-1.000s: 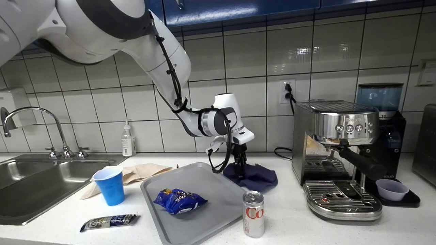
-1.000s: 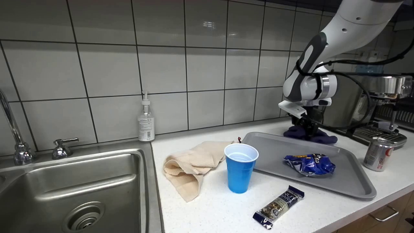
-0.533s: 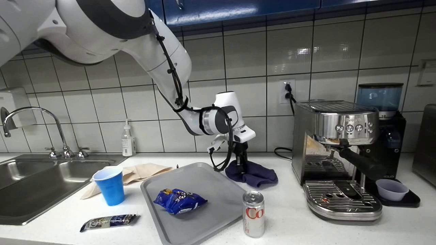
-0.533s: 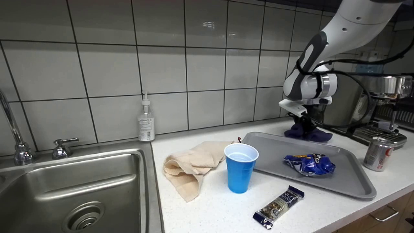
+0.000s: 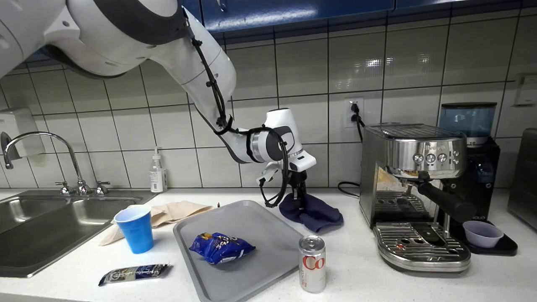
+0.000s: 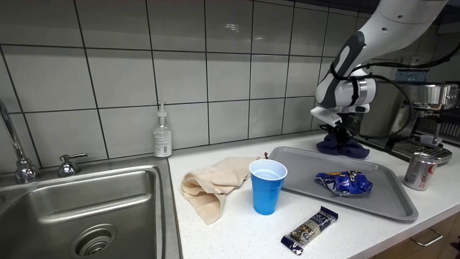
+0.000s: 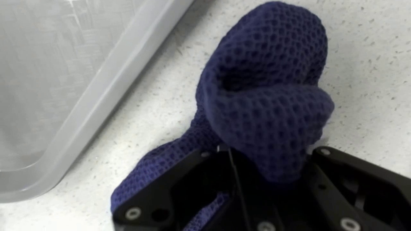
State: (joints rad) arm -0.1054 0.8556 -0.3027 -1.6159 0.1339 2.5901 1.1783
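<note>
Pinching purple cloth (image 7: 273,57), gripper (image 7: 270,152) near tray's edge (image 7: 126,64), counter strip (image 7: 154,112) between

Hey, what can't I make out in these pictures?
Tips of the gripper: wrist view, hidden by the purple cloth.
Bottom inside the blue cup: hidden by its own wall in both exterior views.
Small red thing: in an exterior view, too small to name; base seemingly behind the cup.
End of the sink: cut off by the left edge in both exterior views.
Print on the pump bottle: too small in both exterior views.
</note>
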